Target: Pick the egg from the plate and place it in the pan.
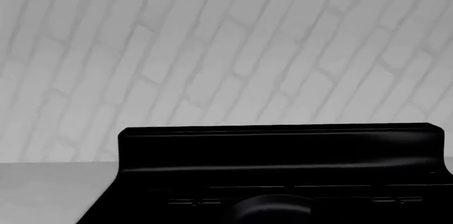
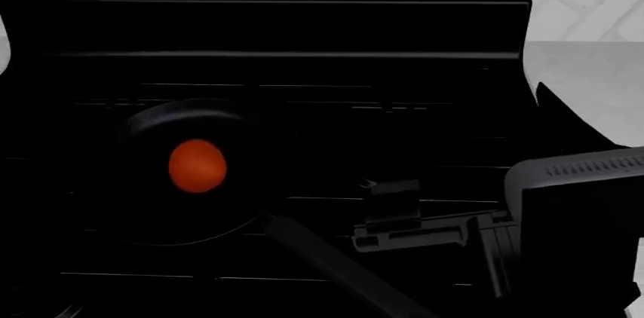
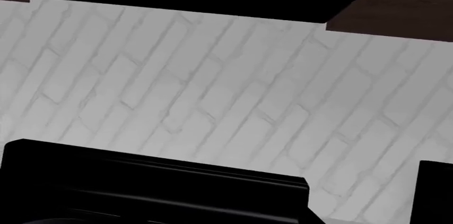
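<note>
The egg [image 2: 196, 166] already lies inside the pan [image 2: 136, 212] on the stove [image 2: 302, 32], so I judge the placing done; the plate is out of view. My right gripper [image 2: 403, 216] sits well apart from it, beyond the pan's handle [image 2: 332, 265], holding nothing (open or closed, I cannot tell). My left gripper is unseen.

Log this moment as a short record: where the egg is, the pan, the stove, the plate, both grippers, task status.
egg: red-orange egg lying inside the pan, near its middle
pan: round black pan on the stove, handle pointing toward the robot
stove: black stove, back panel against a white brick wall
plate: not in view
right gripper: dark gripper over the stove beside the pan, apart from the egg; open or shut cannot be told
left gripper: not in view
status: egg is in the pan
</note>
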`<state>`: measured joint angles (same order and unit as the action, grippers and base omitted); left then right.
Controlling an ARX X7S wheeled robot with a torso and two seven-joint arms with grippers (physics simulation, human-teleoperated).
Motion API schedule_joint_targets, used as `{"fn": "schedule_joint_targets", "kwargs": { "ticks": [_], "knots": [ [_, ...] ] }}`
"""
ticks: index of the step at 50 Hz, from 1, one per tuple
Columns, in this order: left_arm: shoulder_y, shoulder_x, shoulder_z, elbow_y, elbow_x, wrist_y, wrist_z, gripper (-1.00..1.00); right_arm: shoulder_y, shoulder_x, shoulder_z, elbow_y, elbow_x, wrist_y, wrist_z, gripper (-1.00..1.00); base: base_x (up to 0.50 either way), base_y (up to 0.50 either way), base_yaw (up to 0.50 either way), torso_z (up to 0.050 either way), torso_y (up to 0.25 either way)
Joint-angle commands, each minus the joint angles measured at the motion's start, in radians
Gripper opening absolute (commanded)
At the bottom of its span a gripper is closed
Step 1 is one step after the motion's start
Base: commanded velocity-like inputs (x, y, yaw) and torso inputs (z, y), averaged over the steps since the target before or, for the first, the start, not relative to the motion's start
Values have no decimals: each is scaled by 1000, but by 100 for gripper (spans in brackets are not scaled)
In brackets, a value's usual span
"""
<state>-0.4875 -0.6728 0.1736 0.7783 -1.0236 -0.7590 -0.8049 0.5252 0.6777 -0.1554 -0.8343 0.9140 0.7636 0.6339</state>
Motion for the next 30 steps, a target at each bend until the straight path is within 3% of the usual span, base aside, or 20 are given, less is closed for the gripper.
{"fn": "schedule_joint_targets", "kwargs": {
  "ticks": [1, 23, 30],
  "knots": [
    [140, 42, 28, -6, 215, 109, 70, 100, -41, -36, 6, 13, -62, -47, -41, 100, 0, 0, 0, 0, 0],
    [194, 49, 43, -48, 296, 174, 80, 100, -99, -67, -18, 38, -125, -104, -36, 100, 0, 0, 0, 0, 0],
    [157, 34, 168, -82, 498, 158, 52, 100, -107, -58, -141, 80, -357, -183, -61, 100, 0, 0, 0, 0, 0]
  ]
}}
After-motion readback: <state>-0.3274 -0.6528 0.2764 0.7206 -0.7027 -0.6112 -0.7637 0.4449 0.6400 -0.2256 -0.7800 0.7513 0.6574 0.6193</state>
